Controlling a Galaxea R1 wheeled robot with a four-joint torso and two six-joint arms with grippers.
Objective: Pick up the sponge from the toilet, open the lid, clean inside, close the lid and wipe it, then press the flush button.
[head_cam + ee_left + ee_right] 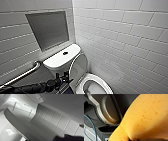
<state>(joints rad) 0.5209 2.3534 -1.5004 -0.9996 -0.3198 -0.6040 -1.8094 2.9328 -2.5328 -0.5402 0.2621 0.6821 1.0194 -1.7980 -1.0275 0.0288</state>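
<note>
White-tiled wall [120, 37] behind; lid [79, 66] stands upright against tank [58, 61]; left tool [64, 76] beside it, grip unclear.

Head view: from high up, facing forward and down onto toilet [57, 62] in corner of tiles [120, 37], at middling range. Left wrist: very close beside toilet, looking past its white curves to tiles, both shared with head view. Right wrist: almost against sponge [146, 116].

Upright white oval plastic lid [79, 65] leans at white ceramic tank [61, 58]. White oval bowl [96, 75] open from above. White tiled wall [130, 45] close on its right. Steel grab bar [22, 74] and robot's black left arm [37, 87] block the left approach.
</note>
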